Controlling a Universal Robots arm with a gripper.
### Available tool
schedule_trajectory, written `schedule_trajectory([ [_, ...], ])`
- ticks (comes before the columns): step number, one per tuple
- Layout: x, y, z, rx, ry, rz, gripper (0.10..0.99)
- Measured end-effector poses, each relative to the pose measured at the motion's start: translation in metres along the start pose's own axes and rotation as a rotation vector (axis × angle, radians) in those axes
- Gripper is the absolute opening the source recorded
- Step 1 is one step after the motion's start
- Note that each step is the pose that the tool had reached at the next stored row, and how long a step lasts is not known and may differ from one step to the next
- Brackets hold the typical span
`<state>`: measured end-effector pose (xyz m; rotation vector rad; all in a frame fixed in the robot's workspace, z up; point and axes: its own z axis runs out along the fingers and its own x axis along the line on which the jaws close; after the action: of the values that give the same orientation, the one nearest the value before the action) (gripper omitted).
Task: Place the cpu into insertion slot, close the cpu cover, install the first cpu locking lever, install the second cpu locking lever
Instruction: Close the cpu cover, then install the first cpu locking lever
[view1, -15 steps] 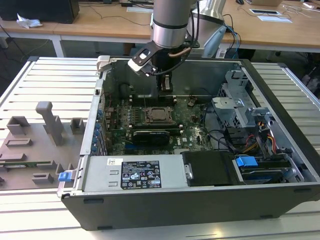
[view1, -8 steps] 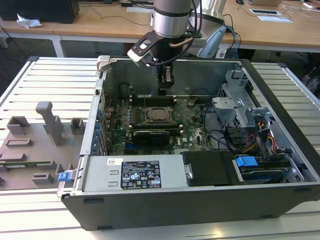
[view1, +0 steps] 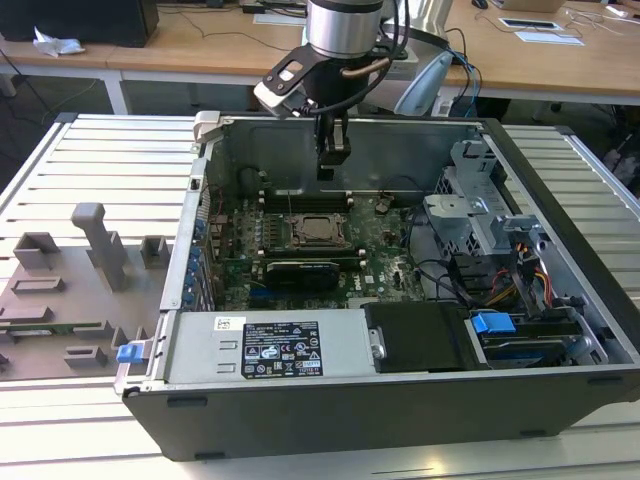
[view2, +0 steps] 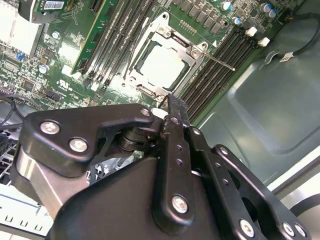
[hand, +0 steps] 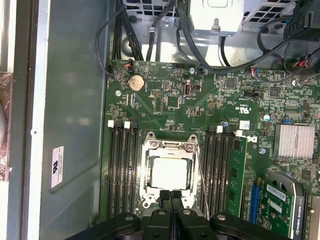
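The cpu (hand: 171, 171), a pale square chip, lies in the insertion slot (view1: 314, 231) on the green motherboard. The cpu cover (hand: 170, 146), a silvery frame, lies flat around it. A thin metal lever (hand: 202, 177) runs along one side of the socket, and it also appears in the second wrist view as the same lever (view2: 216, 58). My black gripper (view1: 326, 172) hangs above the board, near the case's back wall. In both wrist views its fingers meet with nothing between them, the gripper (hand: 170, 193) (view2: 172, 101) tips just off the socket's edge and above the cpu (view2: 159, 66).
Long black memory slots (hand: 121, 170) flank the socket. A finned heat sink (hand: 295, 141) and a green card (hand: 277, 205) sit on one side. Cables and a drive cage (view1: 480, 215) fill the exterior view's right; a power supply (view1: 270, 350) lies in front. Grey fixtures (view1: 70, 290) stand outside the case.
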<state>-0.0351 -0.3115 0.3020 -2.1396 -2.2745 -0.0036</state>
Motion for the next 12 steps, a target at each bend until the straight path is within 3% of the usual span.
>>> schedule_trajectory([
  [12,0.0000,0.0000,0.0000,0.000,0.0000,-0.015,0.106],
])
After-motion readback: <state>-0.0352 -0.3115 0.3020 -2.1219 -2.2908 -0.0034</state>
